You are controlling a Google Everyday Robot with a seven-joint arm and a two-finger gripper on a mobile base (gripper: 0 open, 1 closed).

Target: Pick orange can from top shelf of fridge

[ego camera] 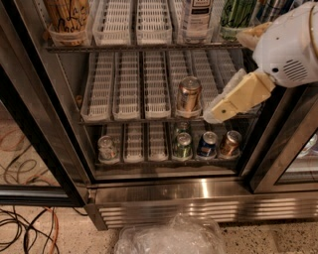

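The orange can [67, 15] stands at the far left of the top shelf [144, 47] of the fridge [198, 191]. It is amber with dark script lettering, and its top is cut off by the frame edge. My gripper [218, 110] hangs from the white arm at the right, in front of the middle shelf. It is just right of a shorter copper-brown can [189, 94] and far below and to the right of the orange can. It holds nothing that I can see.
The top shelf also holds a white bottle [196, 17] and a green can [236, 15]. The lowest rack holds a silver can [107, 148], a green can [183, 145], a blue can [206, 144] and a copper can [230, 143]. A clear plastic bag [171, 238] and cables [25, 228] lie on the floor.
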